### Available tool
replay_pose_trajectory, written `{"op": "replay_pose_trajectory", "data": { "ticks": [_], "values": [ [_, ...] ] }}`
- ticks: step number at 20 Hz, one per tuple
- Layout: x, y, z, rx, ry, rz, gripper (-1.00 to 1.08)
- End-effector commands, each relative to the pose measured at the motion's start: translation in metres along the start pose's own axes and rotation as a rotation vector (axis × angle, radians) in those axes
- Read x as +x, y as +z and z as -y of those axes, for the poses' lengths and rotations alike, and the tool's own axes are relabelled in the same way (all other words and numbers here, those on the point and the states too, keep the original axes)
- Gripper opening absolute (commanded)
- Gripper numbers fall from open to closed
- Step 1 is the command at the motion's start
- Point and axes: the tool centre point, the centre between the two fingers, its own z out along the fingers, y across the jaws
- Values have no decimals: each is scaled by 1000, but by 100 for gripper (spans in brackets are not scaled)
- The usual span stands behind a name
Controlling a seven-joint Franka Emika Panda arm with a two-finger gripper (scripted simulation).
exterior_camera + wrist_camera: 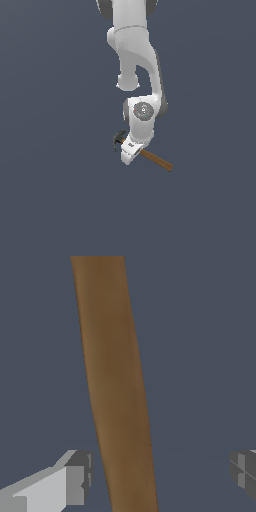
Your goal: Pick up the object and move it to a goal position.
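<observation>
White jointed robot arm (pixel 135 65), one, descending from the top centre of the exterior view to mid-frame. Small claw hammer (pixel 150 156), one: dark grey-black metal head, long thin brown wooden handle, lying just below centre, handle running toward lower right. Gripper (pixel 160 476), one, spread open; two fingertips (pixel 75 478) straddle the handle without touching it.

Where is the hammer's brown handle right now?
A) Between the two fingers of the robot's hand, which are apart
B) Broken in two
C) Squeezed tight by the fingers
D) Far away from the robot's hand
A: in the wrist view the handle runs between the fingers of the open hand, with a gap on each side.
</observation>
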Motion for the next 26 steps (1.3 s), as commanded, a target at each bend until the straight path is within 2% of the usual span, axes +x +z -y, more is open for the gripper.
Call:
{"op": "replay_pose_trajectory", "data": {
  "ticks": [1, 5, 6, 19, 26],
  "values": [
    [0, 8, 0, -1, -1, -1, 100],
    [1, 12, -1, -1, -1, -1, 100],
    [1, 12, -1, -1, -1, -1, -100],
    [5, 11, 5, 0, -7, -3, -100],
    [16, 5, 39, 0, -6, -2, -100]
  ]
}}
